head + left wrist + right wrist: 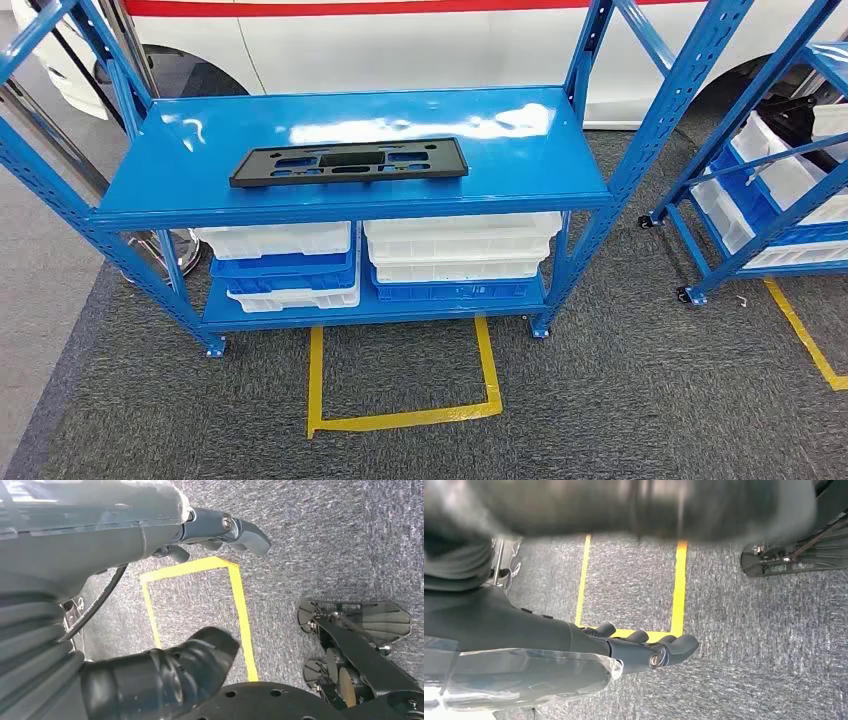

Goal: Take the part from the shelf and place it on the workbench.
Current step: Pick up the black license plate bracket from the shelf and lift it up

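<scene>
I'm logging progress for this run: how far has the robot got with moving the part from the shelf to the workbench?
Nothing looks done yet. The black part lies flat on the blue shelf, untouched. Nothing is in hand: the left robot hand and right robot hand hang over the grey carpet by the yellow tape outline, fingers apart and holding nothing. Left: reach for the part, grasp it, lift it and carry it to the workbench.
</scene>
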Tool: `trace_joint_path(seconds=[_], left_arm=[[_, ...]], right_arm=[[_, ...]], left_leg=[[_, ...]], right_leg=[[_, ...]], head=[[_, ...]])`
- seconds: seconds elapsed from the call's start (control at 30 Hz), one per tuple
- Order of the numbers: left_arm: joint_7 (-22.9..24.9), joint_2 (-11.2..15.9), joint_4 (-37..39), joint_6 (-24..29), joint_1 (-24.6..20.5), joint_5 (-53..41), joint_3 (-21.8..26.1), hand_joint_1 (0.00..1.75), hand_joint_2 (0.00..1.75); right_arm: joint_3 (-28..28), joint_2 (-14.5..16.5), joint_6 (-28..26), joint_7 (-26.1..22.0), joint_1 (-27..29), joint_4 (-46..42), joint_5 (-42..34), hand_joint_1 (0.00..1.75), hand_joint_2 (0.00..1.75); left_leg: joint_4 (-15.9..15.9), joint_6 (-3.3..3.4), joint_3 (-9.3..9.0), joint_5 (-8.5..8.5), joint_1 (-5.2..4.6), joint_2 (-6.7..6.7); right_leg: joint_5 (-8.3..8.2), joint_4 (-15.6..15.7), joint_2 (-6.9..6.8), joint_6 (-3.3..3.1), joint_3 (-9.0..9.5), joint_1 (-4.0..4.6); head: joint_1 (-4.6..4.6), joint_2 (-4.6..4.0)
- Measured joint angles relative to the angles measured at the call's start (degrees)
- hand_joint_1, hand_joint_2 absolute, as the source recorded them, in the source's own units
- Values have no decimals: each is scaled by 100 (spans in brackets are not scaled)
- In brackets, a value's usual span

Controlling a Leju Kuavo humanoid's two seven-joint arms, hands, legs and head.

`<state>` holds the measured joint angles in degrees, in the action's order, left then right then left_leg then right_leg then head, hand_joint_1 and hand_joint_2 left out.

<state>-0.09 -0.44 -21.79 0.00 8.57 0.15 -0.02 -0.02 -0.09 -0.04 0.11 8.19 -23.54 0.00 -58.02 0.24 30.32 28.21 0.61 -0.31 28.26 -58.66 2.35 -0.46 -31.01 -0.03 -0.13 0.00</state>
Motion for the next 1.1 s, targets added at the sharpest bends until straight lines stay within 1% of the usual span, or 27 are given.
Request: trace_joint_path(seconds=[0.13,0.23,0.27,0.37,0.8,0.93,1.03,1.1], left_arm=[[20,-14,0,-4,-41,-137,0,0,175],[106,-62,2,-30,-147,-551,1,0,175],[141,-81,2,-39,-191,-712,1,0,131],[257,-144,2,-57,-323,-1213,5,0,0],[734,-461,154,-196,-886,-3488,155,0,0],[861,-556,237,-248,-1051,-4154,226,0,0],[943,-616,301,-261,-1157,-4602,288,0,0],[985,-648,338,-265,-1214,-4868,319,0,0]], right_arm=[[-50,1,-1,9,-25,7,50,0,175],[-194,10,-3,76,-109,36,241,0,44],[-244,14,-4,108,-145,47,315,0,0],[-423,27,-10,215,-262,86,542,0,0],[-1631,131,-28,503,-897,315,1327,0,0],[-2089,157,-21,441,-1146,377,1468,0,0],[-2418,167,36,247,-1386,402,1508,0,0],[-2598,193,138,61,-1541,397,1496,0,87]], left_leg=[[0,0,1,0,0,0],[0,0,0,0,0,-1],[0,0,0,0,0,-1],[-1,0,-2,-1,0,-2],[-3,0,-6,-2,0,-3],[-3,-2,-5,-3,0,-5],[-4,-3,-5,-6,0,-6],[-5,-1,-12,-9,0,-5]], right_leg=[[0,0,0,0,0,0],[-1,0,-1,0,1,0],[-1,0,-1,0,2,0],[-2,-1,-1,1,5,0],[-3,-2,-1,2,6,-2],[-4,-4,-1,2,7,-2],[-6,-5,-1,3,7,-2],[-7,-6,-2,4,7,-2]], head=[[0,0],[0,0],[0,0],[0,0],[-1,0],[0,0],[-1,0],[-1,0]])
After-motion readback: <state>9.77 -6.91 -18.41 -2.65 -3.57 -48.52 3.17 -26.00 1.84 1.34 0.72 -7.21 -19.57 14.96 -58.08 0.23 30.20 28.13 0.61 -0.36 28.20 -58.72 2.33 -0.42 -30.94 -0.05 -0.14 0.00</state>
